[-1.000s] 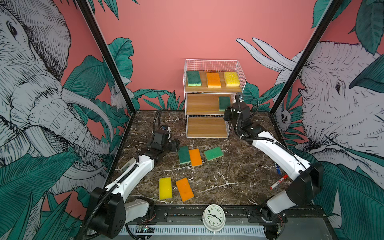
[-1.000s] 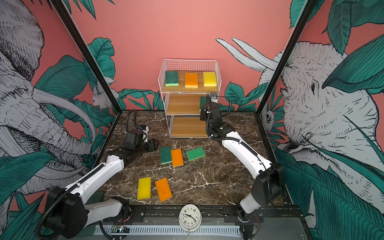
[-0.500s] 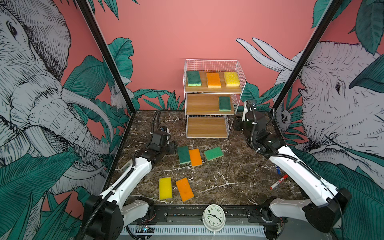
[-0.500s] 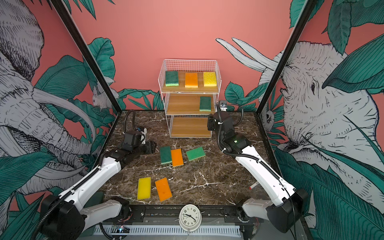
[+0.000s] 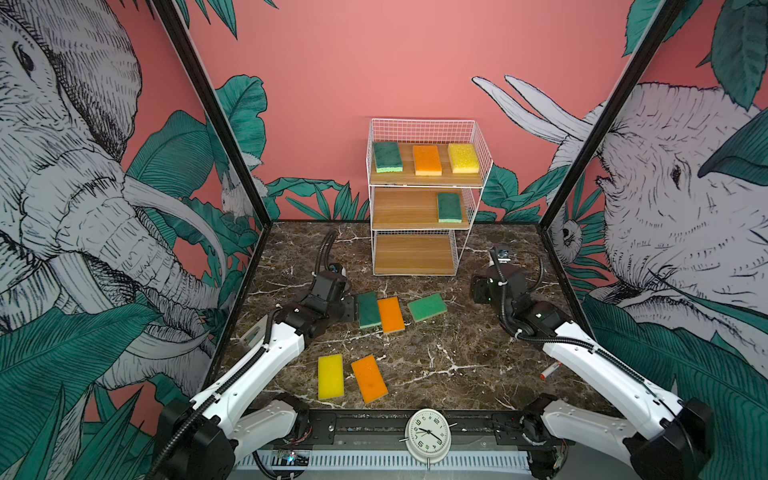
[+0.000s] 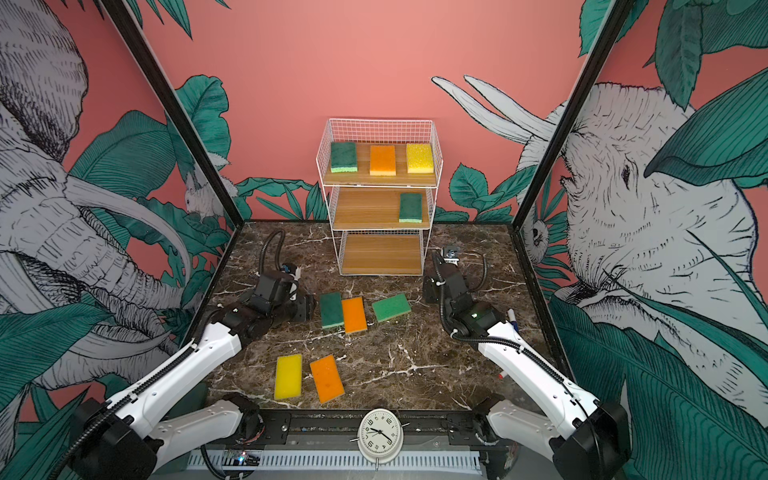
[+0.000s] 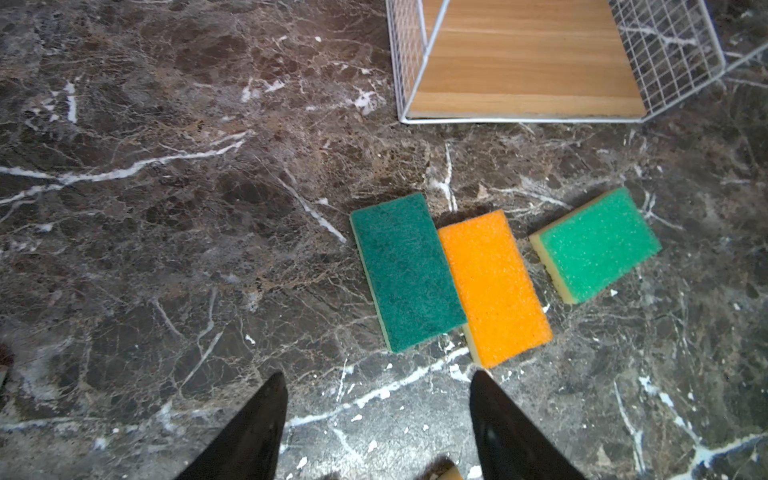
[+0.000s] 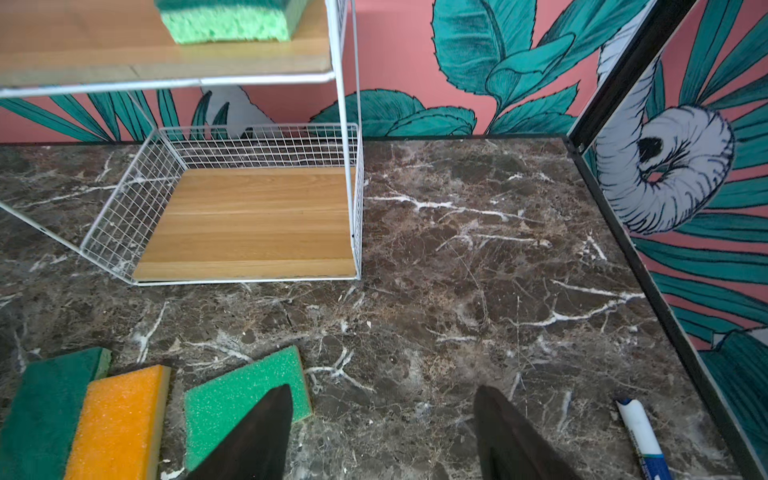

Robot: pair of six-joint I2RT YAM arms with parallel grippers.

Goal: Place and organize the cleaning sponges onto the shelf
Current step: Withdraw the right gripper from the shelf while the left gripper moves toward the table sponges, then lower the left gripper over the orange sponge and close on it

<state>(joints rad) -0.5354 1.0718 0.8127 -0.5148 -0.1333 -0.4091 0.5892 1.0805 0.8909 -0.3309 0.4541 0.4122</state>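
The shelf [image 5: 409, 210] stands at the back, its bottom board [image 8: 249, 220] bare. Green [image 5: 387, 157], orange [image 5: 427, 159] and yellow [image 5: 462, 158] sponges lie on the top tier. A green sponge [image 5: 449, 207] lies at the right of the middle tier. On the table lie a dark green sponge [image 7: 405, 270], an orange one [image 7: 494, 286] touching it, a light green one [image 7: 596, 243], a yellow one [image 5: 330, 376] and another orange one [image 5: 369, 378]. My left gripper [image 7: 376, 380] is open and empty just short of the dark green sponge. My right gripper [image 8: 382, 392] is open and empty, low beside the light green sponge [image 8: 245, 395].
A red-and-white marker pen [image 5: 549, 369] lies near the table's right edge, close to my right forearm. A white clock [image 5: 428, 436] sits on the front rail. Black frame posts and printed walls close in both sides and the back.
My right gripper has pulled back from the middle tier, left the green sponge there, dropped low to the right of the shelf and opened. The left arm has barely moved.
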